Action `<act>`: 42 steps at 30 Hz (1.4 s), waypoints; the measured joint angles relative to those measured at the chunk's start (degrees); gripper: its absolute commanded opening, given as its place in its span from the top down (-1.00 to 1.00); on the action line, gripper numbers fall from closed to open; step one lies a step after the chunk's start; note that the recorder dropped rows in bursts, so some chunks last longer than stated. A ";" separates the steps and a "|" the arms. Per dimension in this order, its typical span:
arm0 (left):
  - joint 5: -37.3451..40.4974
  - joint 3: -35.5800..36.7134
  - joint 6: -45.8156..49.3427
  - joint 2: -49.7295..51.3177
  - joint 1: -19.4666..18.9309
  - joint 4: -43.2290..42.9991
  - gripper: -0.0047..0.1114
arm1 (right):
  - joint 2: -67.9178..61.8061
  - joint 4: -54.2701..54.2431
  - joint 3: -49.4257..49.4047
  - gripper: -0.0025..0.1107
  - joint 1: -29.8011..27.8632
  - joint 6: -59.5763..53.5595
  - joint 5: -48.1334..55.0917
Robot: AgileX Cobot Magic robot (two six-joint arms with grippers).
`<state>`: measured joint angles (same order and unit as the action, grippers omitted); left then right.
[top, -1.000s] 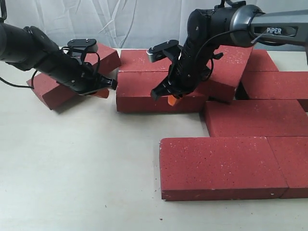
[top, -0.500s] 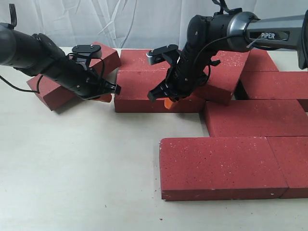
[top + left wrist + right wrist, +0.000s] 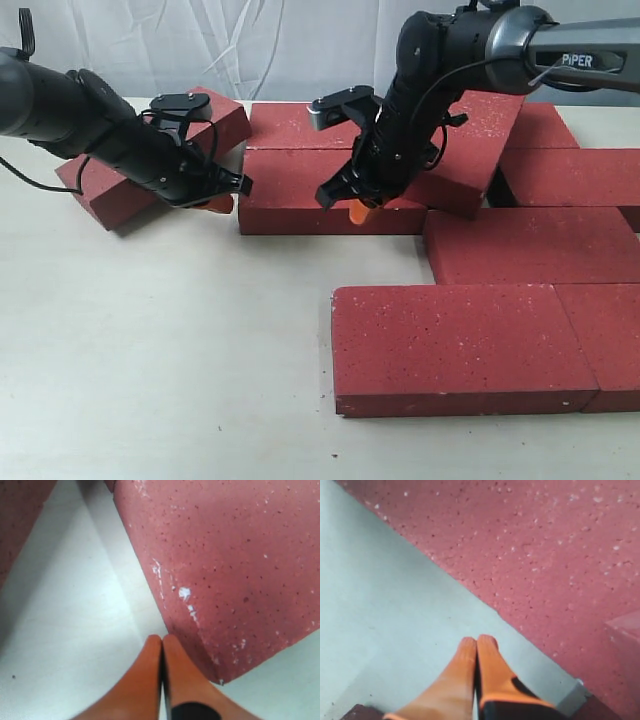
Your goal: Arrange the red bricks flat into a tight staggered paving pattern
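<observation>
Tips clenched empty on both arms: left gripper [image 3: 230, 192] just beside short end of middle brick [image 3: 290, 180], right gripper [image 3: 358, 208] just beside its long side.

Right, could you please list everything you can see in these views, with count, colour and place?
red bricks: about nine, dark red with white specks, mostly flat at the table's right and back; one tilted at far left, one tilted behind the right arm.
table: one, off-white, beneath everything.
backdrop sheet: one, white, wrinkled, behind the table.
left arm: one, black, at left.
right arm: one, black, at right.
left tool: one, orange-fingered, shut, by a brick corner.
right tool: one, orange-fingered, shut, beside a brick edge.
</observation>
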<state>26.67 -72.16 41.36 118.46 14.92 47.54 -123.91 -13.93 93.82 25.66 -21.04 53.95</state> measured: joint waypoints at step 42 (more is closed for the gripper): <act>-5.23 -6.13 0.99 5.41 3.43 0.06 0.92 | 8.18 2.86 -0.44 0.97 -1.70 -4.49 9.43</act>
<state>21.45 -78.29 42.35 123.88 18.35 47.60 -115.73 -11.07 93.38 23.96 -25.53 63.38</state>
